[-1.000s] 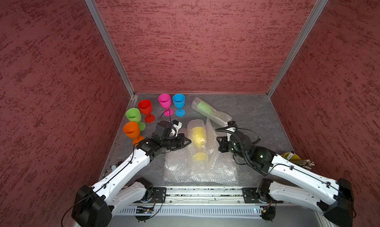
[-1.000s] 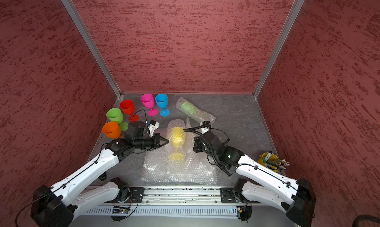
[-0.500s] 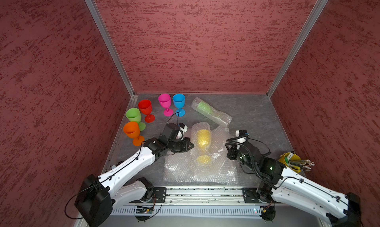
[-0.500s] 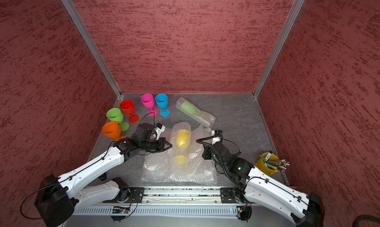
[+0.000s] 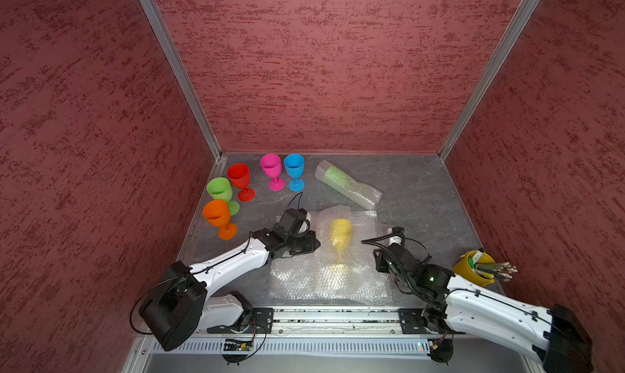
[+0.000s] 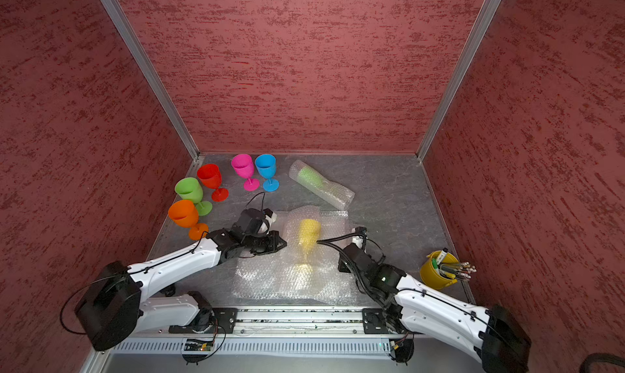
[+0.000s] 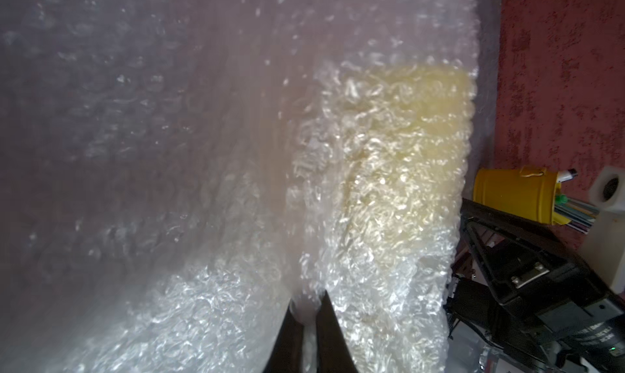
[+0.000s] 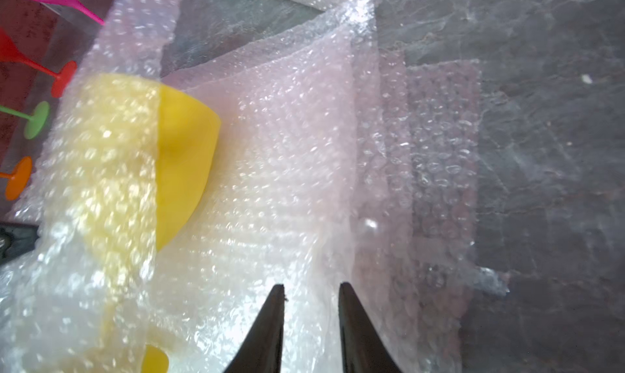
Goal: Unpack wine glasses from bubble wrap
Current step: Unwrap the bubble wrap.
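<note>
Landmark: yellow goblet [image 5: 340, 234], mid-counter between the two arms, blurred in both top views.
Flat bubble wrap [image 5: 324, 280]: sheets spread on the counter [image 5: 422, 202] on the near side of the yellow goblet, reaching under it.
Right gripper [image 8: 311, 286]: jaws clearly parted, nothing between them. They point at the flat sheets just to the right of the yellow goblet. Contact with the wrap cannot be told.
Left gripper [image 7: 309, 307]: jaws only a narrow slit apart, just to the left of the yellow goblet. A pale fold of wrap shows in the slit. Whether it is pinched or loose, I cannot tell.
Yellow goblet, cover: loose sleeve of wrap [image 8: 101, 158] over most of it. One side of the bowl shows bare past the sleeve's edge in the right wrist view.
Yellow cup [image 5: 470, 270]: well right of the yellow goblet, by the side wall. Holds a bundle of pens and utensils [image 5: 495, 271] leaning out to the right.
Orange goblet [image 5: 216, 215]: upright, well left of the yellow goblet.
Light green goblet [image 5: 220, 189]: upright, left and beyond, close behind the orange one.
Red goblet [image 5: 239, 177]: upright, left and farther back.
Pink goblet [image 5: 270, 166], blue goblet [image 5: 294, 165]: upright side by side, beyond the yellow goblet near the back wall.
Wrapped sleeve [image 5: 360, 195]: lying on the counter beyond and slightly right of the yellow goblet. A second light green goblet [image 5: 334, 178] lies inside it.
</note>
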Robot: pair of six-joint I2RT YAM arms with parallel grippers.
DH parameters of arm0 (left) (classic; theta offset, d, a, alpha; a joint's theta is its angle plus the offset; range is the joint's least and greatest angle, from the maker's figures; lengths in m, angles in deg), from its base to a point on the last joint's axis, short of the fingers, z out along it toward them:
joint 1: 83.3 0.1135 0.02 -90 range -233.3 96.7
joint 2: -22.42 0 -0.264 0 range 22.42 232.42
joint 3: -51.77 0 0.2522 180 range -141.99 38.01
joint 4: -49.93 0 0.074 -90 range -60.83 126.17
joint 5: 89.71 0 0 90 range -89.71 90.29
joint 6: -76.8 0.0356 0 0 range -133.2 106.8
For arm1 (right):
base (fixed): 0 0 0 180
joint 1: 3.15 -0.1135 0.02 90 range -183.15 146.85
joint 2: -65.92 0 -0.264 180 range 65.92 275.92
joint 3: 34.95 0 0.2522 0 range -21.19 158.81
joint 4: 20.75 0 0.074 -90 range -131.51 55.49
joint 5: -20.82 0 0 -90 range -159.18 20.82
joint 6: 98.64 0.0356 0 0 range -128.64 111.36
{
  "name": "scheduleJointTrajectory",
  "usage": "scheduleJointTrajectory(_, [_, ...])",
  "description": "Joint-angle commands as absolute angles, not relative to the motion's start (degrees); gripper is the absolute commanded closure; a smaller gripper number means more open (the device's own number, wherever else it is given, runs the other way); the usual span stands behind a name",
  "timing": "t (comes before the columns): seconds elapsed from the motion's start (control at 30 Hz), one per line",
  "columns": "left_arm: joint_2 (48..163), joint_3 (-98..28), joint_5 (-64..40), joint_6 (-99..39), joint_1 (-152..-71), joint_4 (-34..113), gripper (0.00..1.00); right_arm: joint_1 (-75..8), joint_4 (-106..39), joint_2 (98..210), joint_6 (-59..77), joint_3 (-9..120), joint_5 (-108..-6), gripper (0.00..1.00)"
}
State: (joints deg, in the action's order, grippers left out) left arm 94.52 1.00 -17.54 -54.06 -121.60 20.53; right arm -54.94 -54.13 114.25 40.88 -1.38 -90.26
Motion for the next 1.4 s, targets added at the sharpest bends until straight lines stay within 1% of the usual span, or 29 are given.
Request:
scheduleJointTrajectory(0.0, [93.0,1.2,-15.3,-56.1,-122.1,21.4,0.72,-54.5,-55.2,117.4,41.8,0.3,-93.8,0.57])
scheduleJointTrajectory(0.03, [92.3,1.3,-15.0,-56.3,-122.1,20.7,0.66,-54.6,-55.7,118.4,41.6,0.9,-94.3,0.55])
scheduleJointTrajectory(0.1, [90.6,1.4,-13.9,-56.8,-122.2,18.8,0.48,-54.6,-56.6,119.7,40.8,2.1,-95.1,0.54])
scheduleJointTrajectory(0.13, [89.8,1.5,-13.7,-57.0,-122.2,18.3,0.46,-54.6,-56.6,119.9,40.4,2.4,-95.1,0.55])
scheduleJointTrajectory(0.2, [88.5,2.3,-13.9,-57.2,-122.2,18.6,0.45,-54.6,-55.2,119.3,38.8,2.8,-94.2,0.58])
scheduleJointTrajectory(0.27, [88.3,2.6,-14.4,-57.5,-122.0,18.8,0.45,-54.5,-54.9,118.6,38.0,3.3,-94.0,0.65])
scheduleJointTrajectory(0.33, [88.8,2.3,-15.3,-57.5,-121.9,18.7,0.45,-54.3,-55.2,118.2,37.7,4.0,-94.0,0.73])
scheduleJointTrajectory(0.4, [89.3,2.0,-16.2,-57.7,-121.7,18.6,0.44,-54.0,-55.0,118.0,37.2,4.5,-92.7,0.84])
scheduleJointTrajectory(0.53, [89.7,1.5,-16.7,-57.6,-121.6,18.5,0.44,-52.6,-54.4,118.1,36.2,5.2,-89.8,0.99])
scheduleJointTrajectory(0.57, [89.7,1.4,-16.6,-57.5,-121.4,18.3,0.44,-52.4,-54.5,118.2,35.8,5.4,-89.7,1.00])
scheduleJointTrajectory(0.73, [89.4,0.8,-17.4,-57.3,-120.3,16.9,0.44,-50.6,-56.2,118.4,34.3,7.2,-89.4,1.00])
scheduleJointTrajectory(0.8, [88.7,0.7,-17.4,-57.1,-120.1,16.2,0.44,-49.5,-56.4,118.0,33.6,7.8,-87.8,1.00])
scheduleJointTrajectory(0.87, [87.9,0.5,-17.4,-57.2,-119.9,15.5,0.44,-47.4,-56.4,118.0,32.8,8.2,-84.0,1.00])
scheduleJointTrajectory(0.97, [86.9,0.2,-17.4,-56.9,-119.9,14.4,0.44,-46.3,-58.2,118.0,33.1,8.8,-83.2,1.00])
scheduleJointTrajectory(1.0, [86.7,0.1,-17.4,-56.8,-119.8,14.1,0.44,-45.8,-58.8,117.8,33.3,8.8,-82.9,0.92])
scheduleJointTrajectory(1.03, [86.5,0.0,-17.4,-56.8,-119.7,13.6,0.44,-45.3,-59.4,117.8,33.4,8.9,-82.5,0.75])
scheduleJointTrajectory(1.07, [86.3,0.0,-17.4,-56.6,-119.6,13.4,0.44,-44.7,-59.6,117.8,33.5,8.8,-82.0,0.61])
scheduleJointTrajectory(1.1, [86.1,0.1,-17.3,-56.6,-119.6,13.3,0.44,-44.2,-59.7,117.9,33.5,8.6,-81.4,0.55])
scheduleJointTrajectory(1.2, [85.6,0.1,-17.7,-56.5,-119.3,13.1,0.44,-41.6,-58.0,118.3,33.7,7.1,-77.8,0.52])
scheduleJointTrajectory(1.37, [85.2,-0.1,-18.0,-56.0,-118.6,12.2,0.44,-37.8,-52.8,119.0,34.2,5.0,-71.3,0.53])
